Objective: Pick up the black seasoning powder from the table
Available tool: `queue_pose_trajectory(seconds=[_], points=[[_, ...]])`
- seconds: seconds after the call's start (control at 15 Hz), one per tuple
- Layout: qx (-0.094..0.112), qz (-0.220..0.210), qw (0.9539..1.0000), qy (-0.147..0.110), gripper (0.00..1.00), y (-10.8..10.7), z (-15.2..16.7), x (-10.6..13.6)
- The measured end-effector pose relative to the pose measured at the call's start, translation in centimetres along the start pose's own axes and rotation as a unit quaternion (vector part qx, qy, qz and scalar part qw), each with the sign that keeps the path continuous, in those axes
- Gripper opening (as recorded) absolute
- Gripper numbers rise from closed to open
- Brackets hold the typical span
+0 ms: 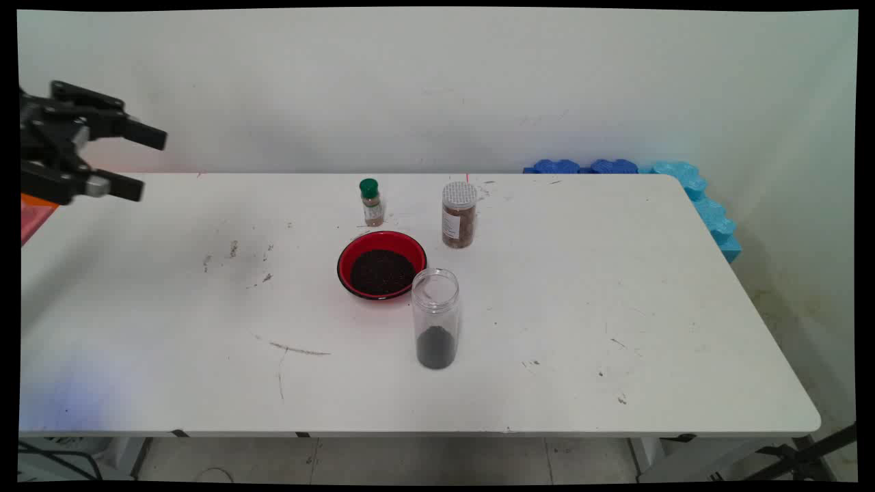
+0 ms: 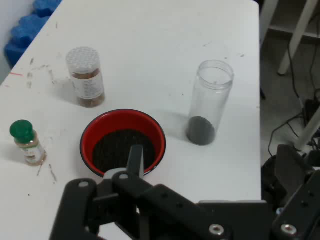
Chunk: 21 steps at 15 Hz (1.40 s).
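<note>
My black gripper hangs open and empty in the air over the table's far left end, well away from everything. Mid-table stands a red bowl holding dark grains. Just right of it and nearer the front is a tall clear jar without a lid, with a little dark grain at its bottom. Behind the bowl stand a small green-capped bottle and a brown-filled jar with a white lid. The hand view looks down on the bowl, clear jar, green-capped bottle and white-lidded jar, with the gripper spread wide.
Blue foam blocks lie along the table's far right corner and edge. An orange-red object shows at the left edge below the gripper. The white table bears scuffs and dark marks.
</note>
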Motion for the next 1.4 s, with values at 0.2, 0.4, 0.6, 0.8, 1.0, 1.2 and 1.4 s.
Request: queue_pose_trajectory(seconds=[0.2, 0.4, 0.6, 0.8, 1.0, 1.2, 1.4], points=[[0.009, -0.002, 1.0, -0.002, 1.0, -0.3, 1.5, -0.2], [0.015, -0.002, 0.9999, -0.005, 1.0, -0.5, 2.4, -0.3], [0.02, -0.002, 0.9998, -0.006, 1.0, -0.7, 3.1, -0.2], [0.023, 0.0, 0.9997, -0.005, 1.0, -0.9, 3.5, -0.1], [0.025, 0.001, 0.9997, -0.004, 1.0, -1.0, 3.9, 0.2], [0.028, 0.002, 0.9996, -0.004, 1.0, -1.0, 4.2, 0.4], [0.031, 0.001, 0.9995, -0.004, 1.0, -1.2, 4.5, 0.6]])
